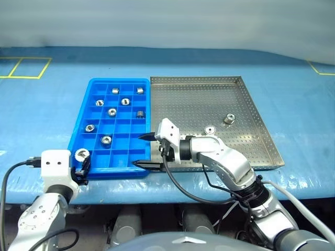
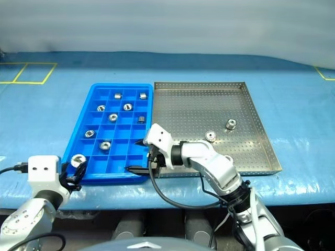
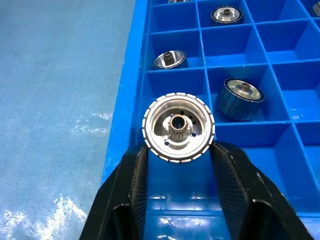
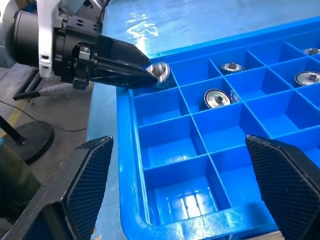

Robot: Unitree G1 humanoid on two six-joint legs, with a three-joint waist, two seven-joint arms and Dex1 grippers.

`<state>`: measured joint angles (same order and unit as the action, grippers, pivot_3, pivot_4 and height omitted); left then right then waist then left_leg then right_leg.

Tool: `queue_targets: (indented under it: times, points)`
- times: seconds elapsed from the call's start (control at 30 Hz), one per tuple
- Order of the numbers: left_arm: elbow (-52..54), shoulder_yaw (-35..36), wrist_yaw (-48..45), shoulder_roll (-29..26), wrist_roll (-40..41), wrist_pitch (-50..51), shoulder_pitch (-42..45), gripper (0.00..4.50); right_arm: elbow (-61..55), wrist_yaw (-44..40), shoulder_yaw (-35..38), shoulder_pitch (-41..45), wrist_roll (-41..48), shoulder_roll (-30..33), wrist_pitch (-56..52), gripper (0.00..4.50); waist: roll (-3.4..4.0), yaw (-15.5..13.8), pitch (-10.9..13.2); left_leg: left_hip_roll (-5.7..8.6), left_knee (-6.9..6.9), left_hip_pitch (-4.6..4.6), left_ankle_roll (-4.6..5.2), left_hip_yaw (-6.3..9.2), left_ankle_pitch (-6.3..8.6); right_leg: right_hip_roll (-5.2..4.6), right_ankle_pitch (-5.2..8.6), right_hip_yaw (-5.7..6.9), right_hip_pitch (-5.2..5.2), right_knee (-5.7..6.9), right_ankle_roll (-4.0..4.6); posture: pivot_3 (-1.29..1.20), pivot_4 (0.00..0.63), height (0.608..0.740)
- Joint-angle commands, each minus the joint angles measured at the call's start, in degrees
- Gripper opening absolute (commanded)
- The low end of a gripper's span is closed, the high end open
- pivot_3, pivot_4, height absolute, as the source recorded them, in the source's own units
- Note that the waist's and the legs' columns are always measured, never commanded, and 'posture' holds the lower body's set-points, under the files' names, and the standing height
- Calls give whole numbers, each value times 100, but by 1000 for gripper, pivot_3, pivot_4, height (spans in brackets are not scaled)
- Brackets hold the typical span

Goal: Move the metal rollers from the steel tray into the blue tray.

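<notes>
Roller (image 3: 178, 127), between left end effector (image 3: 178, 150) fingers

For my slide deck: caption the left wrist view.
Left gripper holding a metal roller over the blue tray.

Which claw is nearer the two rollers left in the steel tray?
Right. The right claw hangs open over the blue tray by the steel tray's near-left corner; the left claw, holding a roller, is farther away.
</notes>
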<state>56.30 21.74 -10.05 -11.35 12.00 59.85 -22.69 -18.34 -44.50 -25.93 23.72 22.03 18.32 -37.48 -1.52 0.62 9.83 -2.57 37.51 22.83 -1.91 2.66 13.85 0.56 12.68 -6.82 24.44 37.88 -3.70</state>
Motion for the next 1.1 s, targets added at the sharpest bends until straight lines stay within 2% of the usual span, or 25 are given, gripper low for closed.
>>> queue_targets:
  times: [0.03, 0.1, 0.33, 0.53, 0.67, 0.87, 1.1]
  points:
    - [-2, -20, -3, -72, 47, 42, 76, 3955, -303, 96, 202, -108, 57, 0, 11, 4500, 0, 6, 0, 0, 0, 0, 0, 0, 0, 0, 0, 0, 0, 0, 0, 119, 150, 740]
    - [-46, -36, -2, -129, 61, 51, 176, 4465, -383, 205, 279, -196, 58, 13, -31, 4500, 0, 14, 0, 0, 0, 0, 0, -1, 0, 0, 0, -1, 0, 0, 0, 109, 150, 740]
    - [-522, -232, -116, -243, 87, -1044, 1201, 4465, -664, 1455, 1153, -673, -198, -149, -159, 4500, 0, 66, -1, 1, 6, 2, -1, -10, 0, -3, -1, -5, 1, -1, -2, -12, 150, 740]
    - [-1170, -1248, -303, 55, 172, -1946, 2030, 4465, -434, 2892, 1838, -730, -736, -606, -328, 4500, -1, 262, -2, 4, 6, 10, -1, -12, 0, -3, -7, -10, 3, -6, -8, -87, 150, 740]
    - [-1464, -1977, -688, -237, 31, -2421, 2070, 4465, -231, 3546, 2151, -679, -1069, -820, -393, 4500, 1, 495, -2, 3, -1, 11, 0, -13, 0, -2, -25, -15, 7, -4, -38, -130, 150, 740]
    - [-1518, -2516, -1409, -720, 281, -2721, 1855, 4465, -34, 3892, 2397, -776, -1189, -928, -581, 4500, 5, 771, -2, 1, -10, 10, 1, -13, 1, 0, -24, -17, 11, -3, -36, -133, 150, 740]
    - [-1389, -2875, -1804, -994, 541, -2725, 1686, 4465, -92, 3870, 2416, -1048, -1133, -996, -861, 4500, 6, 868, -1, 1, -10, 10, 1, -14, 1, 0, -20, -18, 11, -4, -31, -122, 150, 740]
